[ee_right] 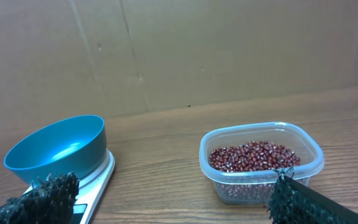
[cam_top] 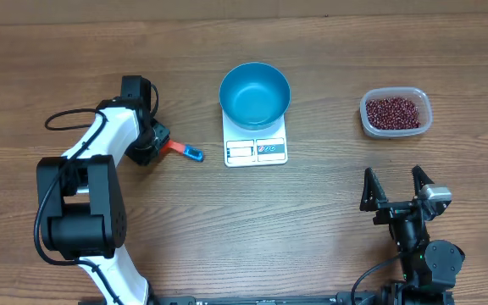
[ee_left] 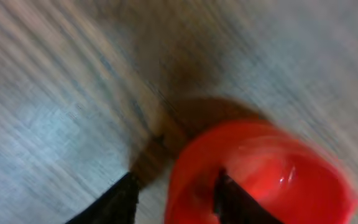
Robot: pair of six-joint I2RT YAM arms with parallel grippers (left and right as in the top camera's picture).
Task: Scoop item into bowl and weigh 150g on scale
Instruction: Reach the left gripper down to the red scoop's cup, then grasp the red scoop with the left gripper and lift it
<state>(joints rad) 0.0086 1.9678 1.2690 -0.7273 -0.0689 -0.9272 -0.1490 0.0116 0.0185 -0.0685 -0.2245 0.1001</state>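
Those tiny beans [cam_top: 392, 112] would roll loose, so take the light red scoop [cam_top: 179, 149] by its handle [cam_top: 193, 155]; I can't tell whether the left gripper [cam_top: 161, 142] is holding it, and the right gripper [cam_top: 391, 178] has its fingers apart.

The table [cam_top: 329, 212] is brown wood-grain board, smooth, with a soft dull sheen. The bowl [cam_top: 255, 93] is blue plastic, smooth and glossy inside, where it catches the light. The scale [cam_top: 256, 151] is smooth white plastic with a printed label strip. Toward the table's far right corner, the tub [cam_top: 366, 119] is thin clear plastic. The beans [cam_top: 393, 112] in it are dark red-brown with a faint shine. The scoop [ee_left: 260, 168] is glossy red plastic. The right gripper [ee_right: 169, 193] has black fingers [ee_right: 51, 190], rough and knobbly. The wall [ee_right: 229, 50] behind is matt brown cardboard.
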